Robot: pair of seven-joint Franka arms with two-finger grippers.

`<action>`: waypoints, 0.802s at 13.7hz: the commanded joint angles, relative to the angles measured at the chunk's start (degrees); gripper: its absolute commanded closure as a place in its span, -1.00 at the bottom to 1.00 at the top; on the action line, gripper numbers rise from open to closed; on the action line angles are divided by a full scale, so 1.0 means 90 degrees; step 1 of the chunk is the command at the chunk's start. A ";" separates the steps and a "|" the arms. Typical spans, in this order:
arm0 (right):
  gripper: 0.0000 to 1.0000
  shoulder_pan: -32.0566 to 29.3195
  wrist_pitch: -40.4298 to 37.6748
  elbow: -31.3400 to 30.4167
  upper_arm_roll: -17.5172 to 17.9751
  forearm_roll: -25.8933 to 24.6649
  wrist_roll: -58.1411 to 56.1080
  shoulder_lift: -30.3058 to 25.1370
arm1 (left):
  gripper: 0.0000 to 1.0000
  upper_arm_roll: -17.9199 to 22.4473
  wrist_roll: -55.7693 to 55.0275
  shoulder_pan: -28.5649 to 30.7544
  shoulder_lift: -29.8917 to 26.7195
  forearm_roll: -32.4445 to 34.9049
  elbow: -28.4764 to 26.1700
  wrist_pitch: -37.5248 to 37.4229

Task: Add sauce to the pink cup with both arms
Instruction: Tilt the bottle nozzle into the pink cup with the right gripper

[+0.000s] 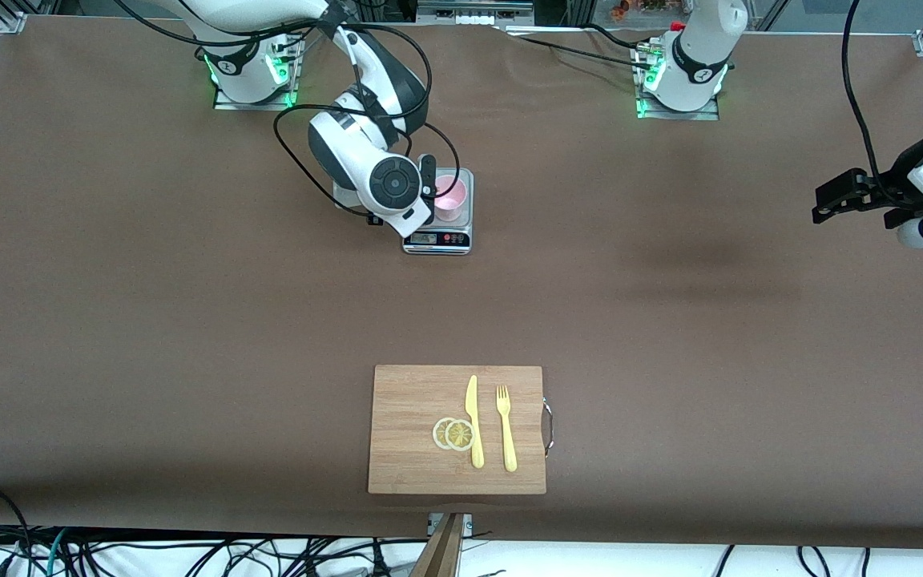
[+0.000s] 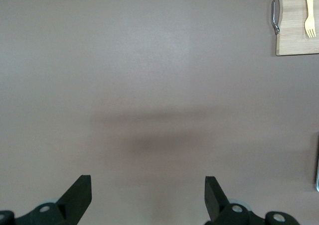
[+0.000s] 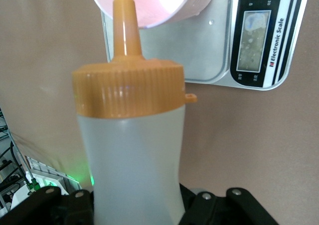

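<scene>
The pink cup stands on a small silver kitchen scale near the right arm's base. My right gripper is beside the cup and is shut on the sauce bottle, a translucent whitish bottle with an orange cap. The bottle is tipped so its orange nozzle points into the pink cup. In the front view the right wrist hides the bottle. My left gripper waits open and empty over bare table at the left arm's end, its fingers wide apart.
A wooden cutting board lies near the front camera's edge with a yellow knife, a yellow fork and two lemon slices. Its corner and metal handle show in the left wrist view. Black cables hang round the right arm.
</scene>
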 commanded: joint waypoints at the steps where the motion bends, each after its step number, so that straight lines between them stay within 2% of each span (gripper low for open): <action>1: 0.50 0.0100 -0.0198 0.0109 0.0086 -0.0255 0.0154 -0.0025 | -1.00 0.0020 0.0120 -0.0009 0.0022 -0.0042 0.0083 -0.0097; 11: 0.53 0.0344 -0.0677 0.0509 0.0213 -0.0802 0.0564 0.0102 | -1.00 0.0020 0.0120 -0.0009 0.0022 -0.0042 0.0083 -0.0097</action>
